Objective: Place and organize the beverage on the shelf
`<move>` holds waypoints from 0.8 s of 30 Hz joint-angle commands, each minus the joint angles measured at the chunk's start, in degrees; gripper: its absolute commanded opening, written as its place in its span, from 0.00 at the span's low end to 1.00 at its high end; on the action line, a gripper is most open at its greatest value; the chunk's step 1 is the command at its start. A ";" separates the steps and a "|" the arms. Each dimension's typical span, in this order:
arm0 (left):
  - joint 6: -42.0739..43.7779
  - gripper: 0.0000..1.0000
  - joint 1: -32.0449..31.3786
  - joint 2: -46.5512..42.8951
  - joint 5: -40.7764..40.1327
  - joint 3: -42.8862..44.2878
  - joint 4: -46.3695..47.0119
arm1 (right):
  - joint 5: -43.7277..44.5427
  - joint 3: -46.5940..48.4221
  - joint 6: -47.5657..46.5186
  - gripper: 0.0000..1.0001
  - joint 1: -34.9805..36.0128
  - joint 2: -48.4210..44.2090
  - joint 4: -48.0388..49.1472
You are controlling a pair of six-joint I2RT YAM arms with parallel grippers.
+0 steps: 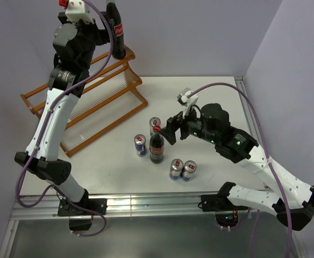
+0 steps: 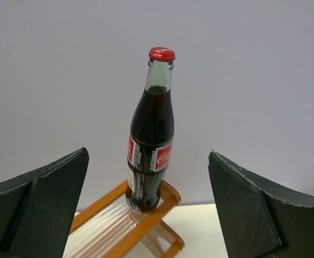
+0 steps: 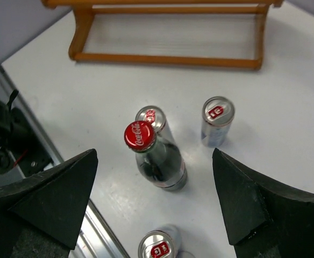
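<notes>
**One cola up top, both my grippers open**

L gripper [image 2: 148,155] is wide open and holds nothing. Its fingers [image 2: 44,199] stand well apart, one on each side of the view. The first cola bottle [image 2: 151,134] stands upright beyond them, touching neither. Its base sits on the end of the shelf's [image 1: 100,105] top rail, at the far left of the table [image 1: 216,97] by the back wall. Red cap on, label facing me.

R gripper [image 3: 155,156] also has its jaws spread and isn't gripping anything. It hovers over the second cola bottle [image 3: 159,161], which stands upright on the table in front of the shelf. From the wrist cam the cap [image 3: 139,134] sits between my fingers [image 3: 254,204], w/ clear gaps both sides.

Four cans [image 1: 140,145] stand upright on the table around that bottle. One is just beside it on the left, one just behind it [image 1: 155,124]. The other two are a pair, side by side, nearer my bases [image 1: 182,169]. No cans on the shelf.
</notes>
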 commanded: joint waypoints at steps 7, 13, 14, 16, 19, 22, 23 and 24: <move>-6.89 1.00 -6.07 -9.89 -10.23 -3.70 -17.44 | -5.42 -3.74 0.09 0.90 0.16 3.73 7.20; -11.66 0.99 -7.21 -17.28 -6.89 -14.51 -19.11 | 2.30 -7.78 -3.25 0.84 3.85 5.31 12.12; -11.92 0.99 -7.56 -18.94 -6.63 -15.56 -19.12 | 3.27 -8.05 -3.43 0.83 4.81 5.49 13.00; -12.45 0.99 -7.74 -20.62 -5.75 -19.08 -18.94 | 4.85 -8.75 -3.61 0.79 5.35 6.10 14.85; -13.07 0.99 -8.27 -23.52 -5.13 -22.77 -19.47 | 6.52 -10.77 -3.78 0.77 5.88 6.63 19.24; -13.60 0.99 -8.71 -25.89 -4.52 -25.85 -20.17 | 6.80 -11.30 -4.40 0.73 5.88 8.12 22.50; -13.60 1.00 -8.97 -27.12 -4.60 -26.90 -20.00 | 6.62 -11.39 -4.57 0.72 5.97 8.47 23.20; -13.25 0.99 -9.23 -27.83 -4.60 -29.18 -19.39 | 6.36 -11.65 -4.75 0.68 5.97 9.00 25.21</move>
